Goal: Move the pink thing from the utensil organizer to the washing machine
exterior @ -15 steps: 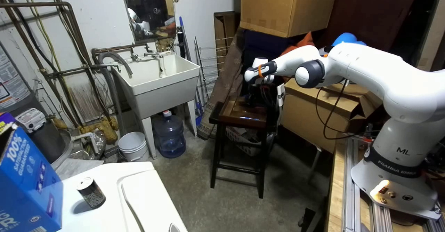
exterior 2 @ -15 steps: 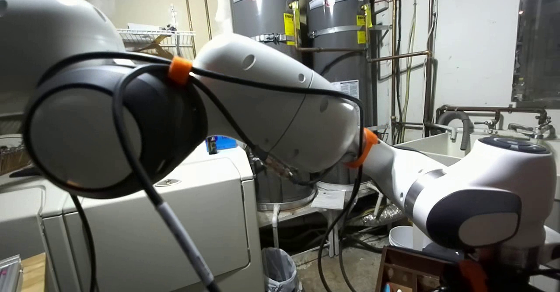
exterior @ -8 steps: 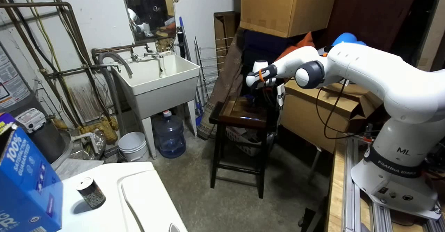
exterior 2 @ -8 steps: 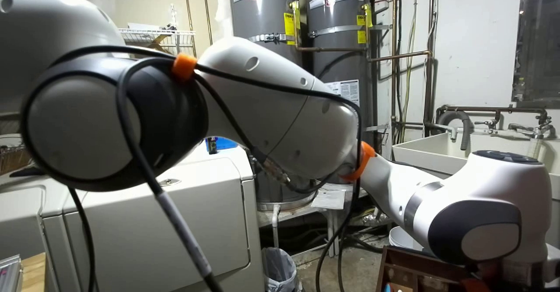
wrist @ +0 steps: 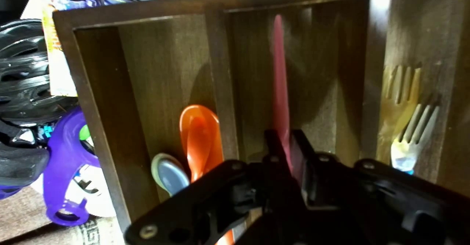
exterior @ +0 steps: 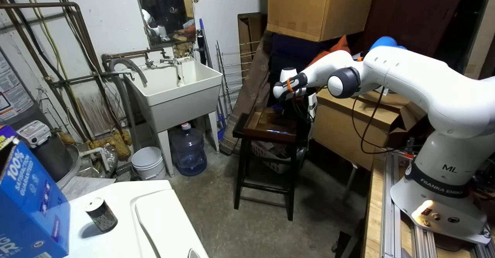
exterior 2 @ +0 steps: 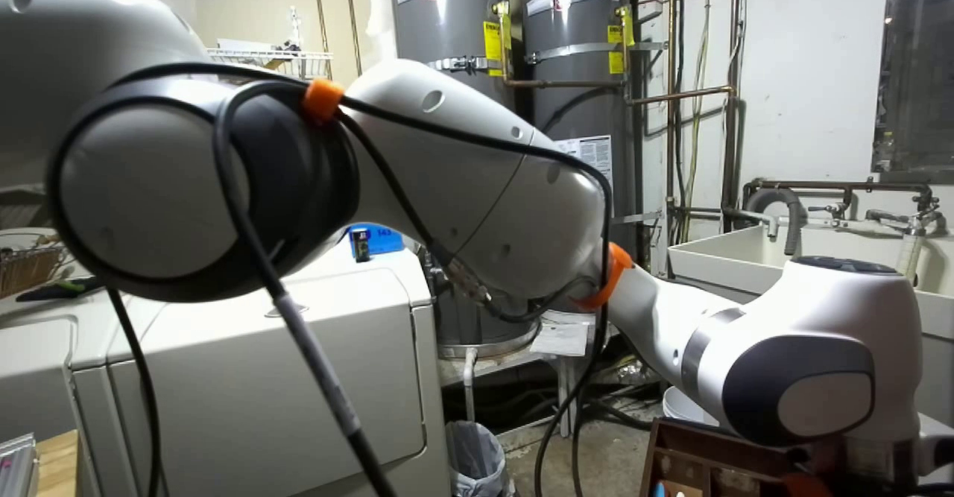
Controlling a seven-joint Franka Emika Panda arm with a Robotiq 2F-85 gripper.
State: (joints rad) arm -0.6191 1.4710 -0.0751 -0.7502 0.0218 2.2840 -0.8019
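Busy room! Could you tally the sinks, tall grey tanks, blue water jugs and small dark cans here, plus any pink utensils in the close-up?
Sink: 1, in both exterior views
Tall grey tanks: 2
Blue water jug: 1
Small dark can: 1, in both exterior views
Pink utensil: 1, held by the end effector
Total: 6

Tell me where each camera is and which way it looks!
An exterior view: high by the washing machine, looking toward the sink; the robot arm shows.
An exterior view: beside the robot arm, which looms large, looking toward gray tanks.
Wrist view: at the arm's end, looking into the utensil organizer; the claw shows, gripping the pink thing.
Both exterior views share sink, arm and washing machine.
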